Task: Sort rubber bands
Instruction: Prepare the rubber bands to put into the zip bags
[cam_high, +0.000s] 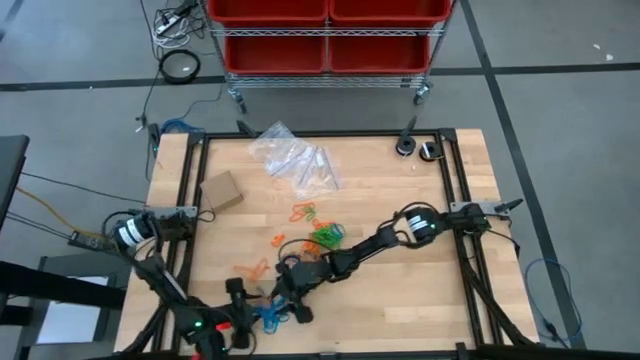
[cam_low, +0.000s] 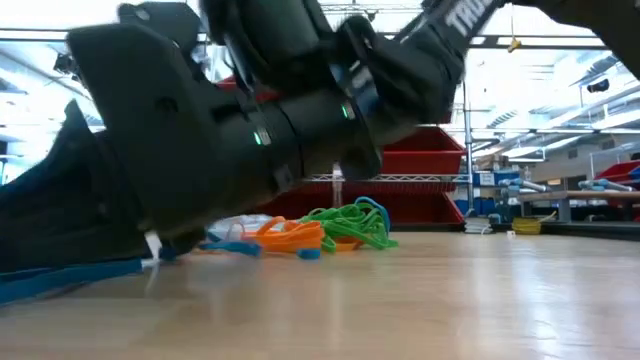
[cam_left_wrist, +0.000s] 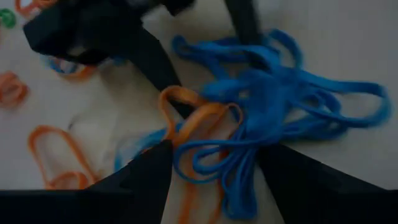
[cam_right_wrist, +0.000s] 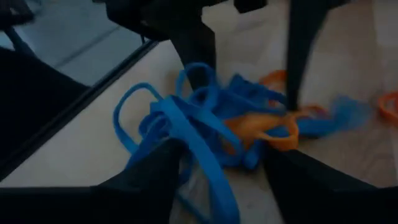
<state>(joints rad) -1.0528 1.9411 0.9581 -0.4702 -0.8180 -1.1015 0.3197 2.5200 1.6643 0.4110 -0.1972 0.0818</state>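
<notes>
A tangled bunch of blue rubber bands (cam_high: 270, 318) with an orange one (cam_left_wrist: 199, 115) through it lies on the wooden table near its front edge. My left gripper (cam_left_wrist: 214, 149) is open; its fingers stand on either side of the bunch. My right gripper (cam_right_wrist: 225, 149) is open too and meets the same bunch (cam_right_wrist: 186, 124) from the opposite side, tips pointing at the left gripper's. A heap of green and orange bands (cam_high: 322, 238) lies mid-table, also in the low view (cam_low: 340, 228). Loose orange bands (cam_high: 303, 212) lie around it. My left gripper has blue bands between its open fingers, which slant down; I cannot tell whether the fingers (cam_left_wrist: 146, 180) touch them. My right gripper comes in low; one fingertip (cam_left_wrist: 158, 71) ends right at the orange band in the bunch, and I cannot tell whether it touches.
Clear plastic bags (cam_high: 295, 160) lie at the far middle and a small cardboard box (cam_high: 222, 190) at the left. Two small round things (cam_high: 415, 148) sit at the far right corner. A cart with red bins (cam_high: 325, 40) stands beyond the far edge. Black rails (cam_high: 190, 200) border the table.
</notes>
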